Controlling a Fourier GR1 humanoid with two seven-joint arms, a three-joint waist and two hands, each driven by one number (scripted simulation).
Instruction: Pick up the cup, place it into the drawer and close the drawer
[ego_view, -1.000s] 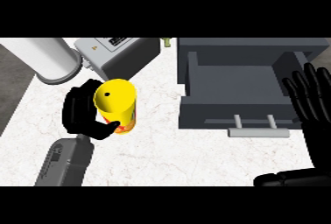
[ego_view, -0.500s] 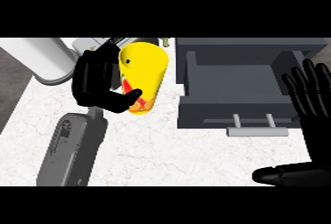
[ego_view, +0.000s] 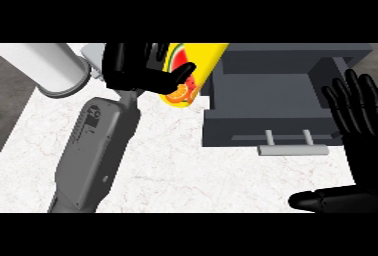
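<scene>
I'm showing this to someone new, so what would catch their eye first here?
The bright yellow cup, held by the left hand near the top centre, just left of the open grey drawer. Next, the black right hand, open with fingers up at the right edge.

White, faintly veined counter (ego_view: 192, 170) is carrying several things along its far side. At the right, a dark grey drawer (ego_view: 273, 95) is standing open, its box pulled out toward the near edge, and its pale bar handle (ego_view: 291, 149) is projecting over the countertop on two short posts. At the far left corner, well apart from the drawer, a white cylinder (ego_view: 48, 67) is resting with its grey-rimmed end pointing toward the counter's middle. Whether it is upright or lying cannot be told.
</scene>
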